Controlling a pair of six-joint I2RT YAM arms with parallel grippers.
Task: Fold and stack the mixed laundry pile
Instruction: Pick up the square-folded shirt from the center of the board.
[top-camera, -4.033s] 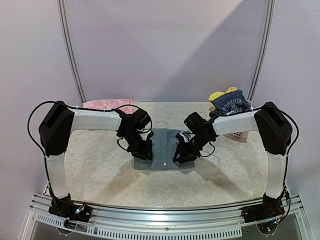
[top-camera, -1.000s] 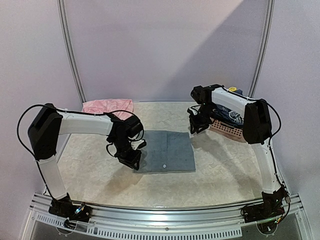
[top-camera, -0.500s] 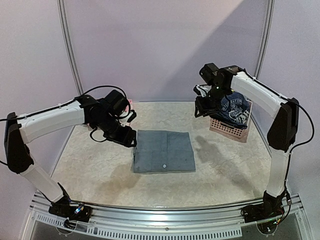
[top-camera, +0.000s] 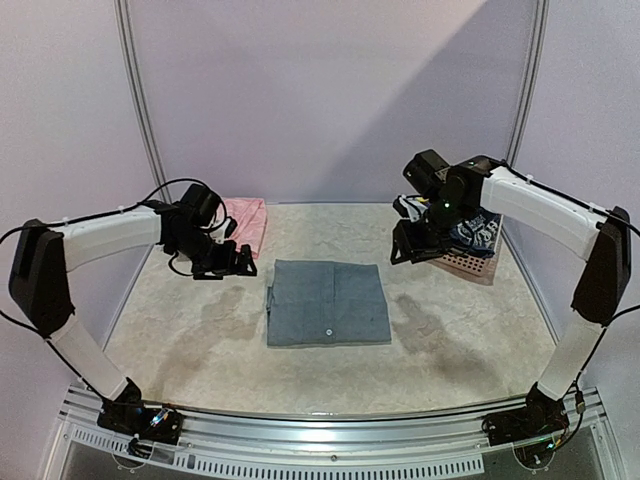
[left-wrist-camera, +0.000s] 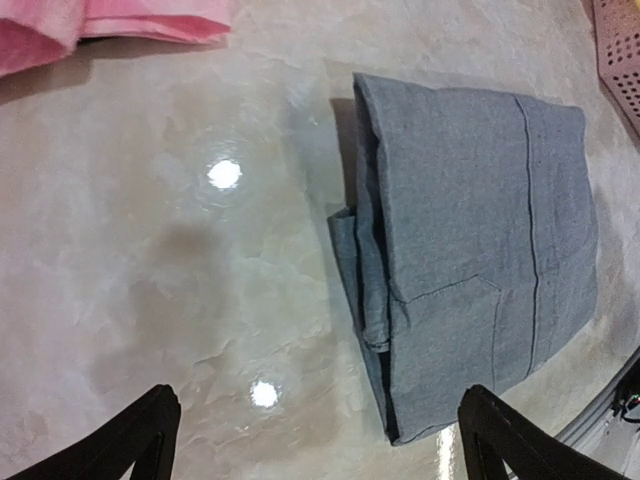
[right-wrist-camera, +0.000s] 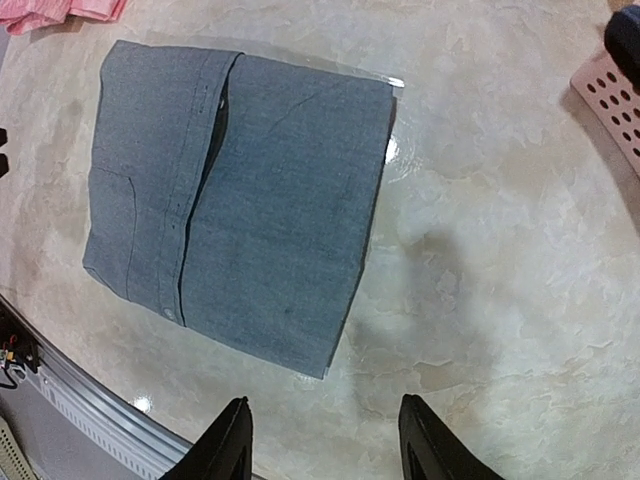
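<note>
One garment looks finished: from above, the folded grey button shirt (top-camera: 328, 315) lies centred, while a navy lettered top (top-camera: 478, 232) waits crumpled in the pink slatted plastic basket (top-camera: 465, 263); a folded pink cloth (top-camera: 247, 216) lies far left. Left wrist: left gripper (left-wrist-camera: 315, 450) spread, empty, beside the shirt. Right wrist: right gripper (right-wrist-camera: 325, 445) parted, holding nothing, above it. Nothing seems to bar the basket.

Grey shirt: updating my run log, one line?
grey shirt: folded, on table | left hand: open, empty | right hand: open, empty
</note>
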